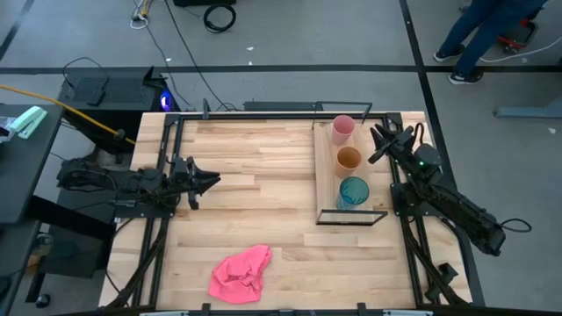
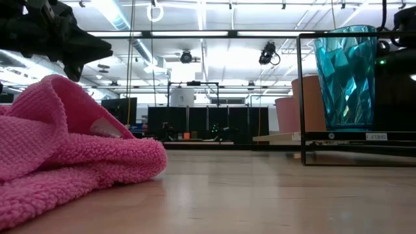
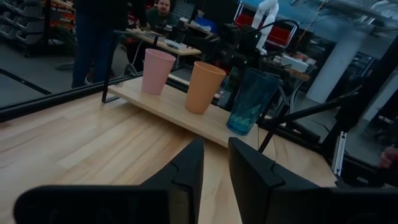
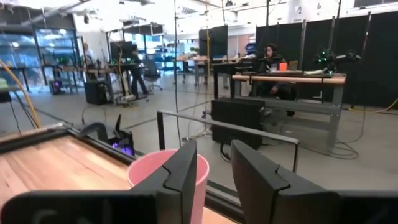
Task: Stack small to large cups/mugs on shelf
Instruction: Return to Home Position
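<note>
While the three cups stand upright on the shelf [image 1: 326, 172], neither arm holds anything. That pale board with its thin black wire frame lies along the right side of the plank tabletop [image 1: 263, 167]. The pink cup [image 1: 342, 129] stands at one end of the shelf, the orange cup [image 1: 349, 160] in the middle, and the teal cup [image 1: 354, 191] at the end nearest the pink cloth [image 1: 241, 273]. They stand in a row with gaps between them, none inside another.

The right gripper [image 1: 379, 139] hangs just beside the shelf's outer long edge, level with the pink cup. Its jaws are a narrow gap apart and empty. The left gripper [image 1: 213, 181] is well away from the shelf, across the bare planks, and points toward it. Its jaws are likewise slightly parted around nothing. The crumpled cloth lies on the tabletop, apart from the shelf and off its teal end.

Beyond the shelf's pink end the grey floor [image 1: 290, 35] carries dark lines and loose cables, and a person's legs [image 1: 479, 35] show off that corner. Across the room run ceiling strip lights [image 2: 195, 32], black partitions and workbenches, where a person [image 4: 272, 56] sits.
</note>
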`<state>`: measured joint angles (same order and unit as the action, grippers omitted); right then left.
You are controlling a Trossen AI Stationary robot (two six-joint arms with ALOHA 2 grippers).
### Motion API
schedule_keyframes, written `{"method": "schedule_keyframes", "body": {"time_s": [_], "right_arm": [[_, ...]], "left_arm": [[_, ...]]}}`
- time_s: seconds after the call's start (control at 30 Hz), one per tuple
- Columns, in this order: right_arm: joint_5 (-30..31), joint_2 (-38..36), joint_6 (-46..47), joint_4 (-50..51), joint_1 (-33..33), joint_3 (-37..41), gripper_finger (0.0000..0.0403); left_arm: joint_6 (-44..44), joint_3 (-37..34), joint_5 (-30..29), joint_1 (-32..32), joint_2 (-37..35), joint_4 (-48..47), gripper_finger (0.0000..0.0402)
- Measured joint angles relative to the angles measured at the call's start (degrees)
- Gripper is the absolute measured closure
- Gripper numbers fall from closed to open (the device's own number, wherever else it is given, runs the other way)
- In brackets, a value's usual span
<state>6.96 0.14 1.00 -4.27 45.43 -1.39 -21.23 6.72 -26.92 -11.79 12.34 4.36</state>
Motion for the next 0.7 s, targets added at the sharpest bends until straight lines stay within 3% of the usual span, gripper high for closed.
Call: {"method": "schedule_keyframes", "body": {"time_s": [0.7], "right_arm": [[0.2,0.0,-1.0,1.9,0.0,0.0,0.0295]], "left_arm": [[-0.6,0.0,0.0,0.0,0.0,-1.7,0.0319]]}}
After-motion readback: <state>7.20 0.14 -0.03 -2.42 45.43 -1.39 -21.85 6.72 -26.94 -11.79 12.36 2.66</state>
